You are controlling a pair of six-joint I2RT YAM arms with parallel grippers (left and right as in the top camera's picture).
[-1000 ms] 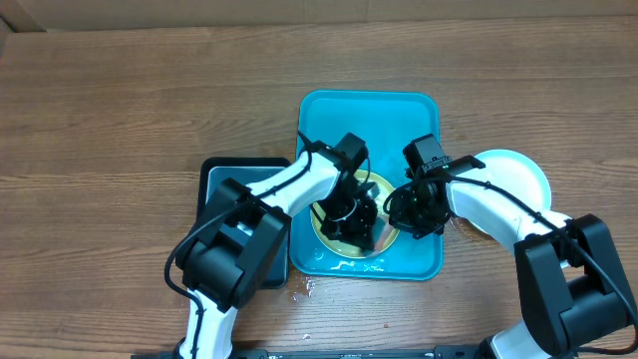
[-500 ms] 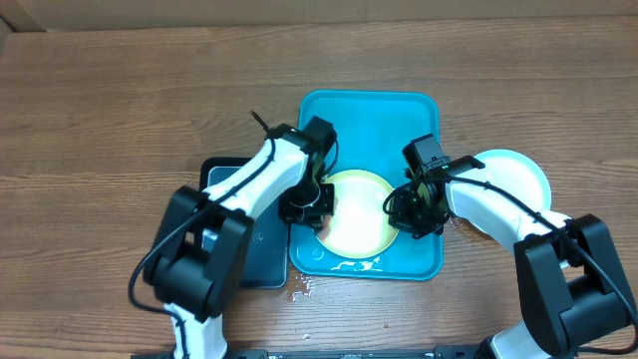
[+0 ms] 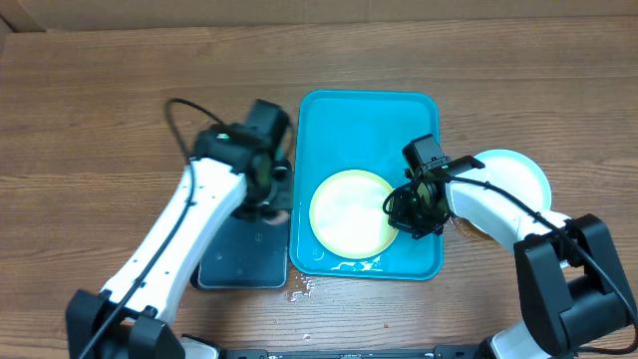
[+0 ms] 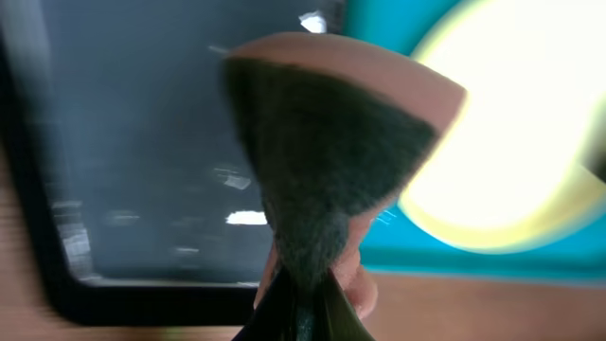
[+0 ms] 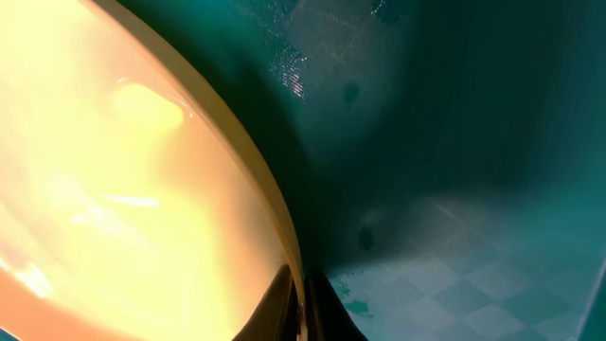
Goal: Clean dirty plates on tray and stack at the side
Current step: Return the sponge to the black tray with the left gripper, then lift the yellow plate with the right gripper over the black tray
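Observation:
A yellow-green rimmed plate (image 3: 351,211) lies on the turquoise tray (image 3: 369,120), in its near half. My right gripper (image 3: 404,214) is shut on that plate's right rim; the rim (image 5: 265,213) shows pinched between the fingers (image 5: 301,308) in the right wrist view. My left gripper (image 3: 271,194) is shut on a sponge (image 4: 331,142), pink with a dark scouring face, and holds it over the black tray (image 3: 229,264), left of the turquoise tray. The plate (image 4: 511,142) shows at the right of the left wrist view. A light-blue rimmed plate (image 3: 518,175) lies on the table right of the tray, partly under my right arm.
Water drops (image 3: 304,287) lie on the wooden table at the turquoise tray's near left corner. Small white smears (image 5: 358,305) lie on the tray floor by the plate rim. The black tray (image 4: 114,189) is wet and shiny.
My left gripper has lifted the sponge off the plate and carried it left, from over the plate to over the black tray. My right gripper has kept its hold on the rim.

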